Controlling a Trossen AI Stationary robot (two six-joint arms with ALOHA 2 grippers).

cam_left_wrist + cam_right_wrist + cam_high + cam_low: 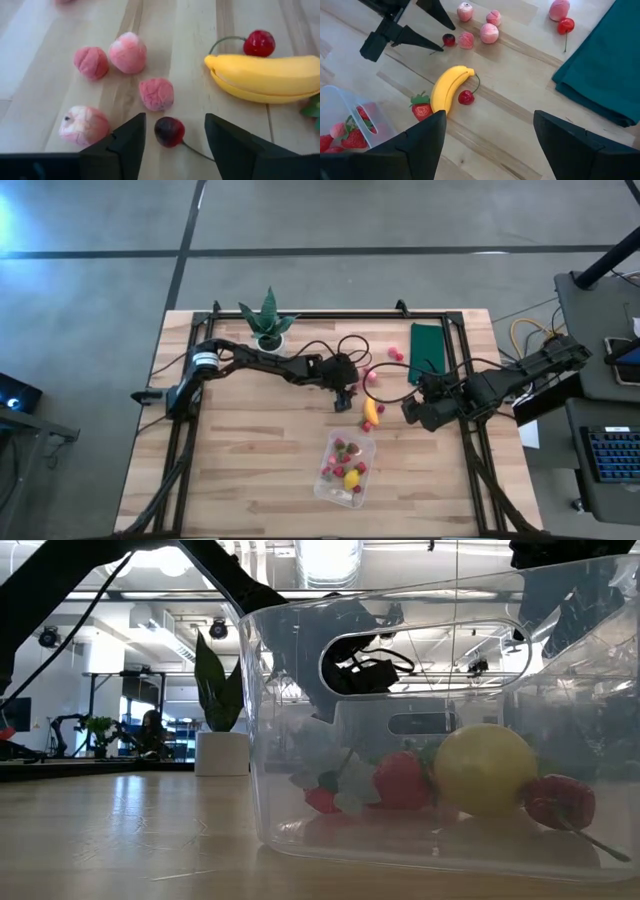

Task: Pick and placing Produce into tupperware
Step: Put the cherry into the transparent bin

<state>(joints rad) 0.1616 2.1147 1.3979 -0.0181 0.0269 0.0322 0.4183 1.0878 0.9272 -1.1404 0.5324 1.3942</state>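
Note:
My left gripper (345, 398) is open and low over the table's middle. Its fingers stand either side of a dark cherry (169, 131) that lies on the wood, without touching it; this also shows in the right wrist view (449, 40). Pink berry pieces (156, 93) lie just beyond the cherry. A yellow banana (447, 87) lies on the table with a red cherry (466, 97) and a strawberry (421, 111) beside it. My right gripper (487, 120) is open and empty, above the table to the banana's right. The clear tupperware (345, 470) stands near the front and holds a yellow lemon (485, 770) and red berries (400, 780).
A dark green cloth (428, 352) lies at the far right, with a red cherry (565, 26) and a pink piece (559, 9) next to it. A spiky plant in a white pot (267, 328) stands at the far edge. Bare wood lies at the front left.

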